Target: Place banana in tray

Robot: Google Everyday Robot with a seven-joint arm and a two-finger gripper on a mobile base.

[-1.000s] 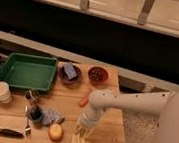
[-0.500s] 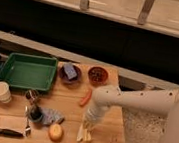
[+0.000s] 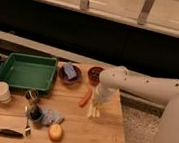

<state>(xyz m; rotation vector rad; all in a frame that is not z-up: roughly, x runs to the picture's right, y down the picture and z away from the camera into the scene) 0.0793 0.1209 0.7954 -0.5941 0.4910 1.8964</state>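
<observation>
Wooden tabletop [image 3: 77,127], light finish.

- Far left: green tray [image 3: 29,57], flat on the surface.
- Just right of the tray: dark bowl [image 3: 61,78] holding a blue block, then a red-brown bowl [image 3: 95,76].
- Centre: orange-red stick [image 3: 85,97]. Beside it, to the right, are the tool's fingers, pale and pointing toward the front edge.
- Tool [image 3: 96,103] points down over the tabletop and is closed.
- Front centre: round yellow-orange fruit [image 3: 55,131].
- Left side: white cup [image 3: 0,92], metal can [image 3: 31,95], blue cloth [image 3: 52,116].
- Front left corner: dark items, not identifiable.
</observation>
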